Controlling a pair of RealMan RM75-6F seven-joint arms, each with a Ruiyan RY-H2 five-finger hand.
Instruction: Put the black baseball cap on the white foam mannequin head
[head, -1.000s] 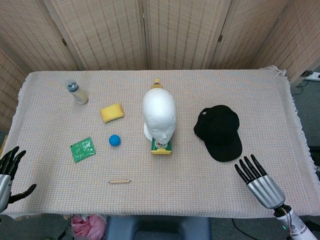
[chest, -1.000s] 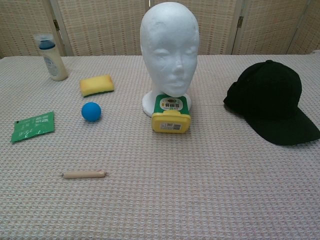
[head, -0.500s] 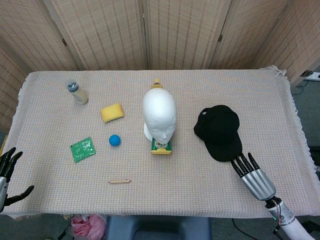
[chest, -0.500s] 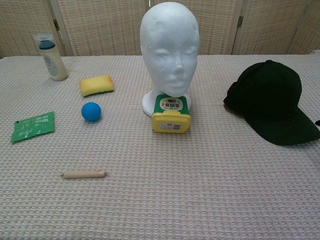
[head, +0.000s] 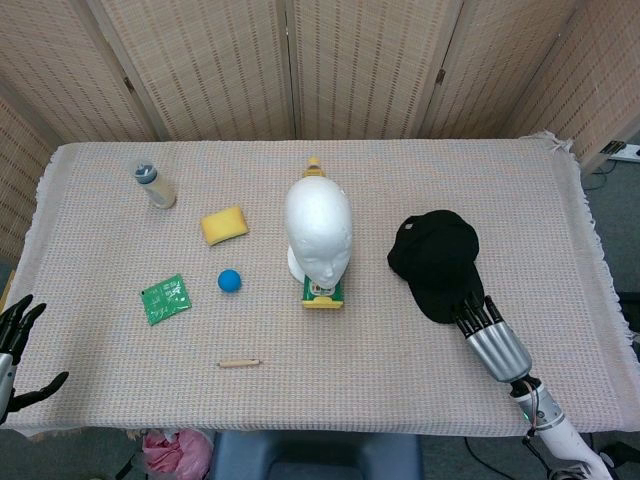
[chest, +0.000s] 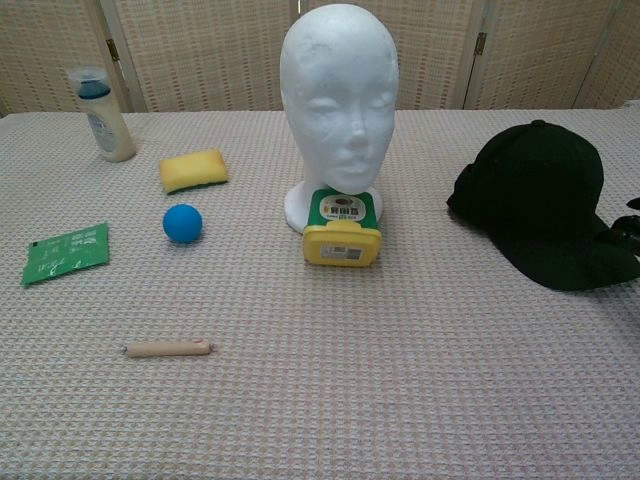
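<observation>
The black baseball cap (head: 436, 261) (chest: 541, 200) lies on the table right of centre, its brim toward the front edge. The white foam mannequin head (head: 318, 232) (chest: 339, 99) stands upright mid-table, bare and facing the front. My right hand (head: 487, 331) lies flat and open with fingers close together, its fingertips (chest: 626, 229) reaching the cap's brim; I cannot tell whether they touch it. My left hand (head: 14, 345) hangs open off the table's front left corner, holding nothing.
A yellow and green box (head: 323, 293) leans at the mannequin's base. To the left lie a blue ball (head: 230, 280), a yellow sponge (head: 224, 224), a green packet (head: 165, 298), a small bottle (head: 155, 185) and a wooden stick (head: 240, 362).
My right hand has moved forward and left from the table's front edge until its fingertips reach the cap's brim. The left hand has stayed almost still.
</observation>
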